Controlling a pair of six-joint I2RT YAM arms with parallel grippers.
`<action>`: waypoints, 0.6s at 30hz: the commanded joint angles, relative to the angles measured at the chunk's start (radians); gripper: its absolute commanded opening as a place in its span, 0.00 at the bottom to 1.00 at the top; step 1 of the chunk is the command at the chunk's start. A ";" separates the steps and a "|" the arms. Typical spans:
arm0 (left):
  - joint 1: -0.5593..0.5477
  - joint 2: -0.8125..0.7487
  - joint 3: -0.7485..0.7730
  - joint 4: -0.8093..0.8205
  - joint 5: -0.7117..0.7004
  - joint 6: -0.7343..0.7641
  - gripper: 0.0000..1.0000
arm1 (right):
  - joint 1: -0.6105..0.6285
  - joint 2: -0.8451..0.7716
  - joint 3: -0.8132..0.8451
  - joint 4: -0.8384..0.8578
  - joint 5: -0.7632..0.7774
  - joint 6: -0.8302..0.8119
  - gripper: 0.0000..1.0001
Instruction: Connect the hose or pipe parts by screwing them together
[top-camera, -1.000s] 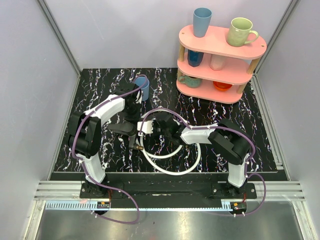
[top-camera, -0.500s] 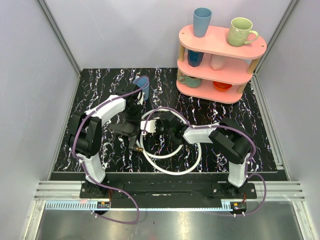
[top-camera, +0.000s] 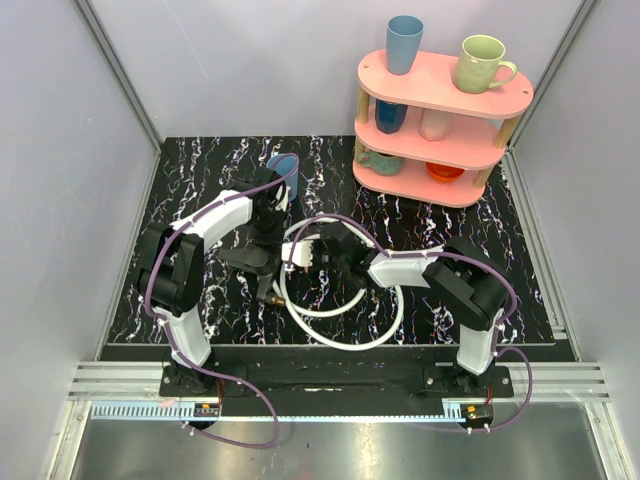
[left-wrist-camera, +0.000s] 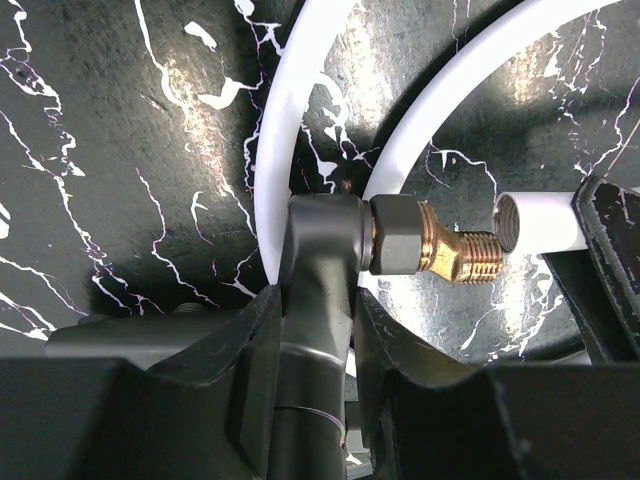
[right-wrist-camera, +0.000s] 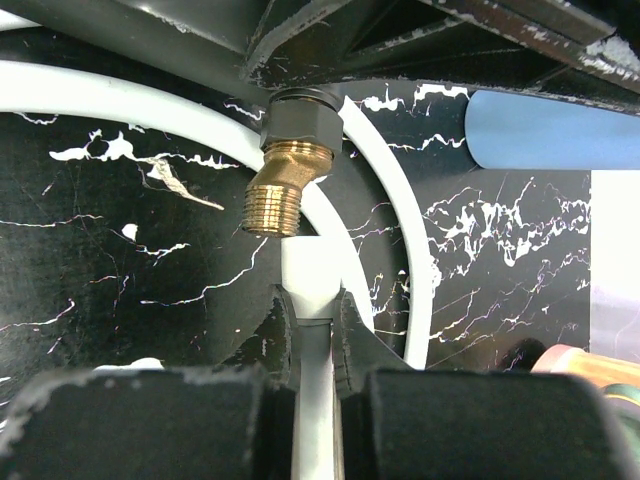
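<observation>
My left gripper (left-wrist-camera: 318, 300) is shut on the dark grey body of a hose fitting (left-wrist-camera: 322, 245). Its brass threaded elbow (left-wrist-camera: 452, 252) points right. Facing it, a small gap away, is the open threaded end of the white hose part (left-wrist-camera: 535, 222). My right gripper (right-wrist-camera: 312, 300) is shut on that white end (right-wrist-camera: 310, 275), which sits just under the brass thread (right-wrist-camera: 280, 195) and slightly off to its right. The white hoses (top-camera: 345, 322) curl in loops on the black marbled table between the arms.
A blue cup (top-camera: 285, 170) stands just behind the left arm's wrist. A pink three-tier shelf (top-camera: 440, 100) with mugs and cups fills the back right corner. Purple cables arch over both arms. Grey walls close in the table's sides.
Both arms have shifted only slightly, the right forearm drifting a little to the right. Both grips hold as before and the two ends stay close together.
</observation>
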 joint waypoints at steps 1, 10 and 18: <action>-0.014 -0.004 0.003 0.015 0.101 -0.024 0.00 | 0.009 -0.052 0.015 0.039 -0.040 0.023 0.00; -0.015 -0.004 0.003 0.016 0.098 -0.026 0.00 | 0.009 -0.057 0.006 0.023 -0.058 0.043 0.00; -0.014 -0.014 0.002 0.016 0.093 -0.026 0.00 | 0.007 -0.058 0.009 -0.009 -0.072 0.052 0.00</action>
